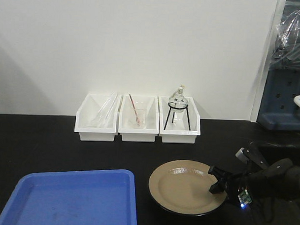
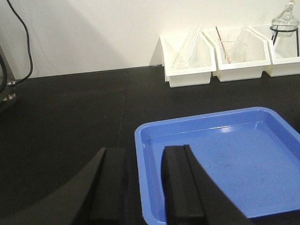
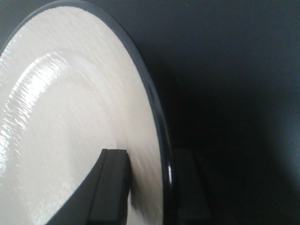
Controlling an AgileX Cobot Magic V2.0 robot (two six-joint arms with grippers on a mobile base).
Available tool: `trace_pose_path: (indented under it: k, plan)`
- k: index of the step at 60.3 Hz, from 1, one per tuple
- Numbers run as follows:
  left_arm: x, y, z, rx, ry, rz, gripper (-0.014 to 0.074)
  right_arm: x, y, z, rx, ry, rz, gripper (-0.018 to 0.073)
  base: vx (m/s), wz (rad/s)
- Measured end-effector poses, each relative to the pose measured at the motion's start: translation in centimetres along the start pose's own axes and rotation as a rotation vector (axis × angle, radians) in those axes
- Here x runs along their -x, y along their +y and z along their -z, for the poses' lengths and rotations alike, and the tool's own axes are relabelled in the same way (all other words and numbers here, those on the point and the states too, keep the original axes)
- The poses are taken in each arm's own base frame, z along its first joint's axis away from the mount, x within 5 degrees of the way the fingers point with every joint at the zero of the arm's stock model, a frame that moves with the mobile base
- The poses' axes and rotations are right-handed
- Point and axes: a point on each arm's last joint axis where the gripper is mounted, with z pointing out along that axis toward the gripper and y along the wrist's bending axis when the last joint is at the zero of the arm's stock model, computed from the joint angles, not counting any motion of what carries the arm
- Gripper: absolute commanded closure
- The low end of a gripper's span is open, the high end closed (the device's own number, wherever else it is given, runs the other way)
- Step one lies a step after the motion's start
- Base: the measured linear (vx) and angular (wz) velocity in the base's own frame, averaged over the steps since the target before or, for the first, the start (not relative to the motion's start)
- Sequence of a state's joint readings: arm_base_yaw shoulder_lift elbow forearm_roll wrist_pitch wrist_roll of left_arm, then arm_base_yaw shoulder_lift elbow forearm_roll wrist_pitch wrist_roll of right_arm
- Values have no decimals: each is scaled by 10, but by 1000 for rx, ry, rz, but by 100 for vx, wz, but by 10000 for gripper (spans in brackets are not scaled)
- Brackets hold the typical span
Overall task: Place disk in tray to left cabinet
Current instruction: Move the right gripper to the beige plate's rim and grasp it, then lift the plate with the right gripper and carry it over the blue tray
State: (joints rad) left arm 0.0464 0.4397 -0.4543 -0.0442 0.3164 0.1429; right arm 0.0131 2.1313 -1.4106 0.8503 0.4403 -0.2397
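Observation:
The tan disk (image 1: pixel 184 185) with its black rim lies on the black table, right of the blue tray (image 1: pixel 73 201). My right gripper (image 1: pixel 217 183) is at the disk's right edge. In the right wrist view the disk (image 3: pixel 70 117) fills the left side, and my right gripper (image 3: pixel 150 157) is open astride its rim, one finger over the tan inside and one outside, with a gap showing. My left gripper (image 2: pixel 143 152) is open well above the table, clear of the tray (image 2: pixel 225 164), which holds nothing. The left cabinet is out of view.
Three white bins (image 1: pixel 137 127) stand at the back by the wall, holding glass tubes, a beaker and a flask on a black stand (image 1: pixel 178 111). Blue-grey equipment (image 1: pixel 283 102) stands at the far right. A black cable (image 2: pixel 23 37) hangs at the left.

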Motion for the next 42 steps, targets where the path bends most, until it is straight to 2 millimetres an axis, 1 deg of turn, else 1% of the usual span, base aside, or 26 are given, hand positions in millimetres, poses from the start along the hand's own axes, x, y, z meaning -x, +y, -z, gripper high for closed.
trace_pose_path:
  k: [27, 36, 42]
  plan:
    - [-1, 0, 0, -1, 6, 0, 253, 2, 5, 0, 56, -18, -123, 568, 0, 0]
    - [-1, 0, 0, -1, 6, 0, 253, 5, 10, 8, 69, -38, -107, 568, 0, 0]
    - [-1, 0, 0, -1, 6, 0, 253, 9, 16, 17, 87, -66, -101, 568, 0, 0]
